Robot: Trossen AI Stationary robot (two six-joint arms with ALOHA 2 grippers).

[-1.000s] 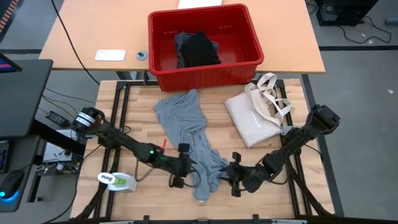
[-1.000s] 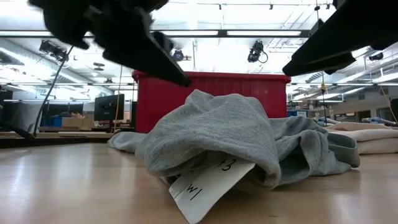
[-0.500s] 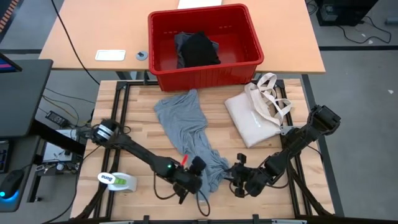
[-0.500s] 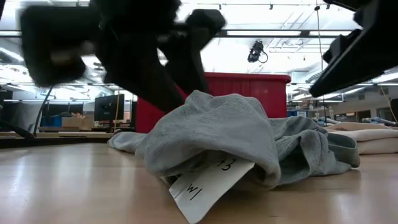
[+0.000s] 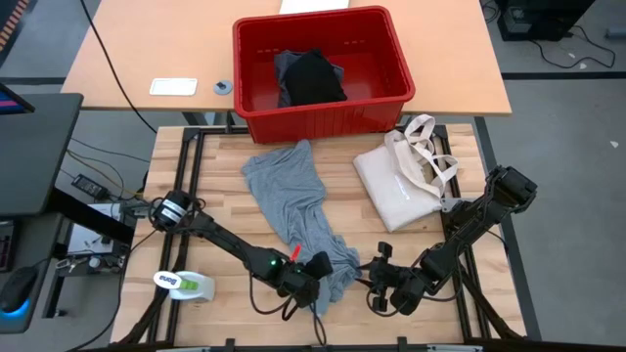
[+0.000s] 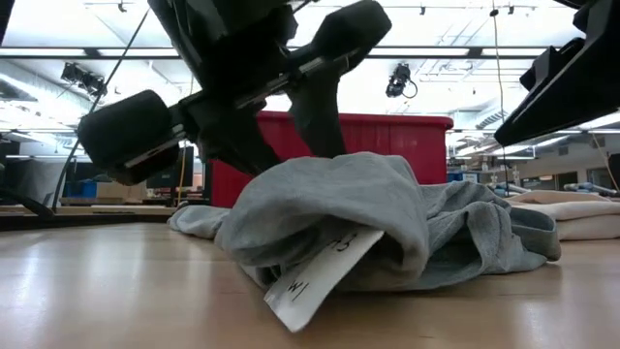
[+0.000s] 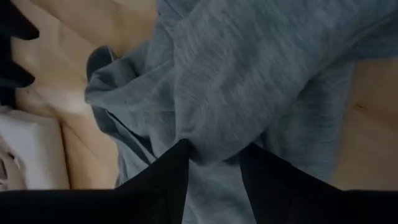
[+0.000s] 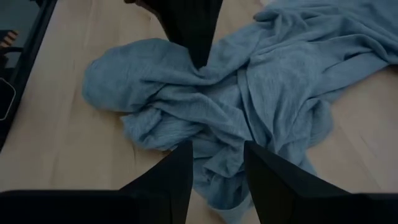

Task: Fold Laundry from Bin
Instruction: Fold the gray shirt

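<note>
The left gripper (image 7: 214, 163) has its jaws pressed into a bunched fold of the grey T-shirt (image 5: 298, 200), still parted around the cloth. The right gripper (image 8: 216, 163) stands just beside the shirt's near end, jaws parted over the cloth; I cannot tell if it holds any. The shirt lies stretched across the wooden table (image 5: 196, 186), near the cream tote bag (image 5: 401, 186). Behind it the red bin (image 5: 386, 98) holds a black garment (image 5: 315, 78).

Wooden table (image 5: 196, 186): T-shirt (image 5: 293, 200), tote bag (image 5: 396, 186)
</note>
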